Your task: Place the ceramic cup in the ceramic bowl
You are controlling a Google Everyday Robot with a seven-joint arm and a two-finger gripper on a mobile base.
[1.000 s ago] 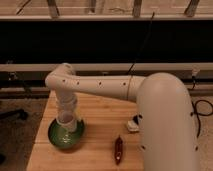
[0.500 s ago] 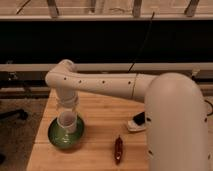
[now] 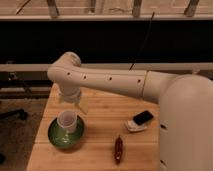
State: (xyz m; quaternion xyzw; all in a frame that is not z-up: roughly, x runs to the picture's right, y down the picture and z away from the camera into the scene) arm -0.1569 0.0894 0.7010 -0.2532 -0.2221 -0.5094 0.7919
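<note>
The white ceramic cup (image 3: 67, 121) stands upright inside the green ceramic bowl (image 3: 55, 136), at the front left of the wooden table (image 3: 100, 115). My gripper (image 3: 71, 106) hangs from the white arm just above the cup, slightly behind it. Its fingers are spread apart and hold nothing. The cup rests free of them in the bowl.
A white-and-black flat device (image 3: 140, 121) lies at the table's right. A dark red elongated object (image 3: 118, 149) lies near the front edge. My big white arm covers the right side. A dark wall with rails runs behind the table, and a chair base (image 3: 15, 115) stands at the left.
The gripper was down around the cup in the bowl. It has lifted up and slightly back. The cup stays in the bowl.
</note>
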